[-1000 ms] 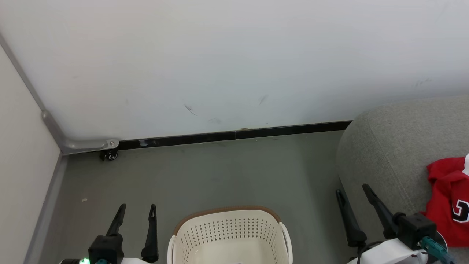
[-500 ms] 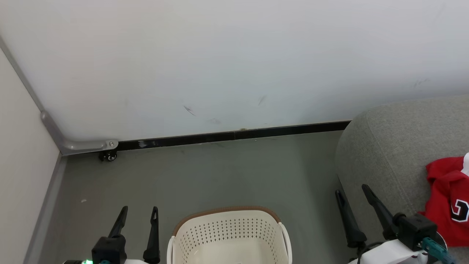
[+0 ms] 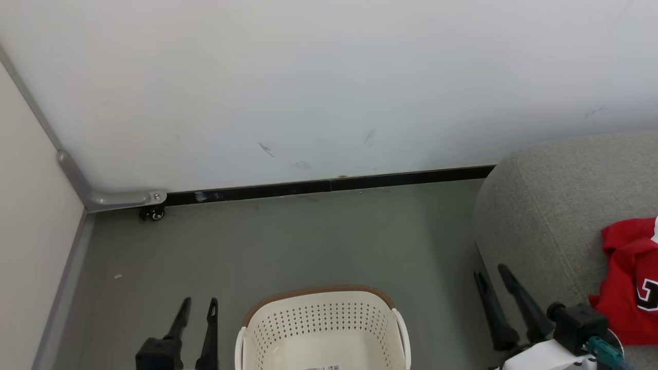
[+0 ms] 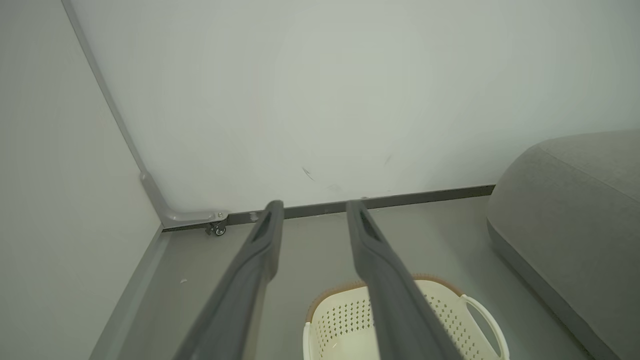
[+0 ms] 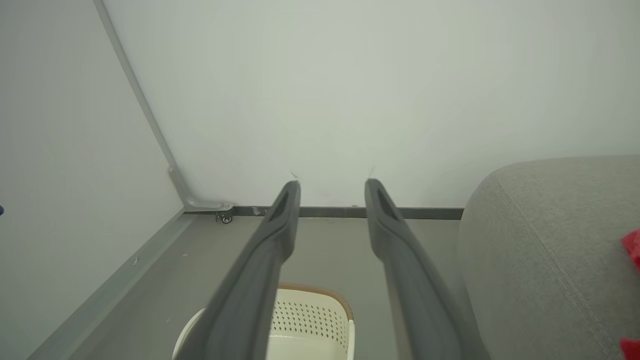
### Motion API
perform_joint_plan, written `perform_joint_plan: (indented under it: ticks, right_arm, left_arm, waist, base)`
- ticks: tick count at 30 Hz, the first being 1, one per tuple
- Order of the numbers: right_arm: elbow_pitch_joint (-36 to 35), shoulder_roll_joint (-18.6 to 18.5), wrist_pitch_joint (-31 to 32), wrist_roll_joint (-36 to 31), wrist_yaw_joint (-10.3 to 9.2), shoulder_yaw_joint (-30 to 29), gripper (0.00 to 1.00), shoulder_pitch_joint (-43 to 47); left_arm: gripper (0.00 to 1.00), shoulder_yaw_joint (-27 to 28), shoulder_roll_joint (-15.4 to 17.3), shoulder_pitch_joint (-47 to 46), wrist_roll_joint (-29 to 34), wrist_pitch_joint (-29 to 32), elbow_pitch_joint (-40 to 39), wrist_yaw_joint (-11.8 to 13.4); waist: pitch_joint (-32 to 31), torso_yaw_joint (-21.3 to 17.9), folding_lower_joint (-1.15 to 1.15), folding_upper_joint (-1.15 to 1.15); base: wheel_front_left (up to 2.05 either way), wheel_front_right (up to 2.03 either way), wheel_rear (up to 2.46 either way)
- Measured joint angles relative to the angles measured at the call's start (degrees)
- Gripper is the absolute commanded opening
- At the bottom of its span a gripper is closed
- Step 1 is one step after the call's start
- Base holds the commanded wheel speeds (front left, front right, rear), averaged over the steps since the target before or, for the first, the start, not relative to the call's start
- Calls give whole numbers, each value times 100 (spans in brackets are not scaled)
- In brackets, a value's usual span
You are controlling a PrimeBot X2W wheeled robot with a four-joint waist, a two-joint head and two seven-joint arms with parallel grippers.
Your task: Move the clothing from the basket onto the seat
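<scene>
Red clothing (image 3: 631, 280) with black-white lettering lies on the grey seat (image 3: 555, 205) at the right edge; a red scrap (image 5: 631, 247) of it shows in the right wrist view. The cream basket (image 3: 321, 329) with a brown rim stands on the floor at the bottom centre, and no clothing shows in the part of it that I see. My left gripper (image 3: 199, 303) hangs open left of the basket, nothing between its fingers. My right gripper (image 3: 491, 271) is open too, between basket and seat, holding nothing. Both wrist views show the fingers (image 4: 270, 220) (image 5: 290, 200) apart.
A white wall (image 3: 329, 87) with a black baseboard (image 3: 329, 186) closes the back. A side panel (image 3: 31, 246) with a metal corner bracket (image 3: 123, 198) and a small caster (image 3: 152, 213) bounds the left. Grey floor (image 3: 308, 241) lies between basket and wall.
Both grippers have sunk lower in the head view and their fingers have drawn somewhat closer together. The clothing, basket and seat stay where they were.
</scene>
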Motion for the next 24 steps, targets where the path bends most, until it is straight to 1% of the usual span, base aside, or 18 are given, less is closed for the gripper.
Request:
perform_joint_plan:
  ticks: [6,9,20,24]
  right_arm:
    - [220,22,0,13,0,22,0,211]
    - [208,22,-4,174,0,44,0,214]
    - [108,23,-11,1248,0,69,0,216]
    - [108,24,-3,1719,0,2,0,209]
  left_arm:
    - [0,-48,-125,174,-20,18,196,-12]
    - [0,-8,-154,176,-188,41,172,-67]
    - [0,271,-254,176,-1226,246,80,-315]
    - [0,377,-318,176,-1501,337,45,-388]
  waist:
    - [2,-1,0,0]
    - [7,-1,0,0]
    - [48,6,1,0]
    - [64,12,7,0]
  base:
    - [0,0,0]
    - [0,0,0]
    - [0,0,0]
    - [0,0,0]
